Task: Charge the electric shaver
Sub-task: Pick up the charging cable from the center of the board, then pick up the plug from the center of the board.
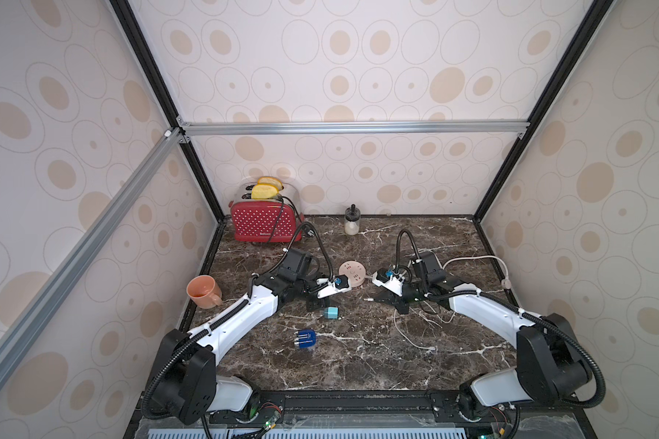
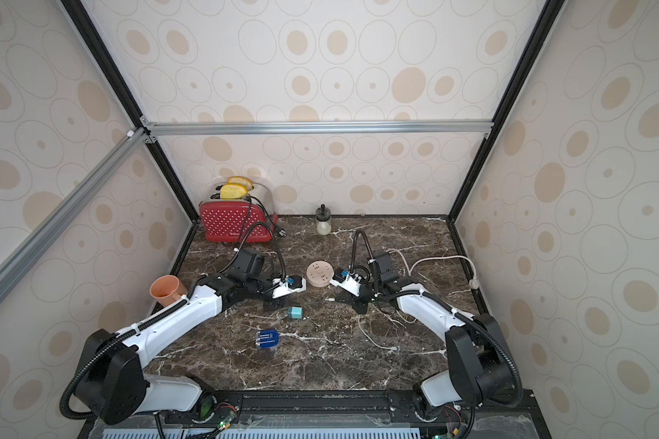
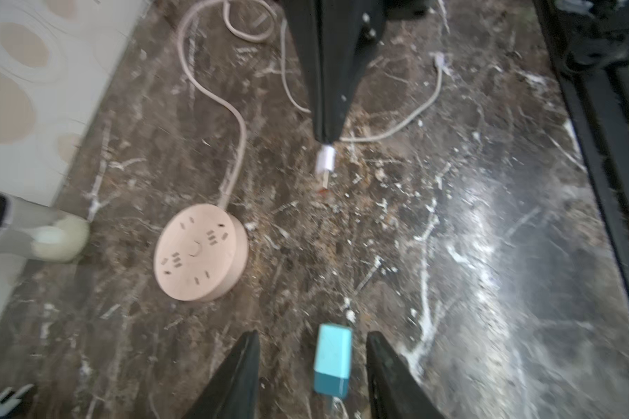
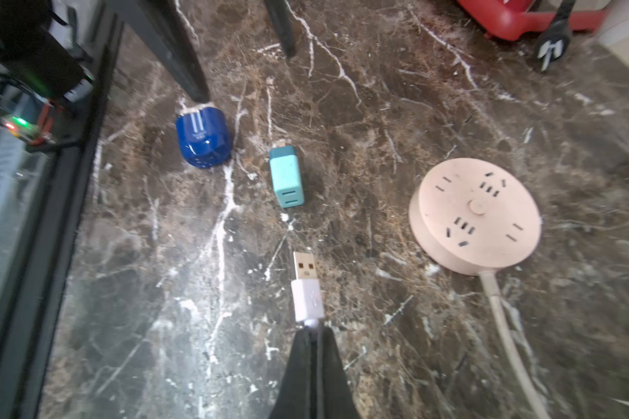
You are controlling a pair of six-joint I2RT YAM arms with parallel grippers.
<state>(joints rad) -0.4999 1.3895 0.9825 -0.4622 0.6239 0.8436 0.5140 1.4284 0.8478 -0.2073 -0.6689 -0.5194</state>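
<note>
L hand [image 3: 312, 333] spread over teal adapter [image 3: 333, 357], R hand [image 4: 311, 328] pinching USB plug [image 4: 307, 290]; adapter's loose on counter [image 3: 451, 217], could twist when I close.

I'm looking into a mock kitchen built inside a lab rig: patterned wallpaper panels [image 1: 358, 57] hang on a black and aluminium frame [image 1: 354, 127], closing in a dark marble worktop [image 1: 358, 365]. A red dotted toaster [image 1: 263, 224] with bread slices [image 1: 267, 189] in its slots, an orange mug [image 1: 203, 290] and a small glass jar [image 1: 352, 222] give it the kitchen look
</note>
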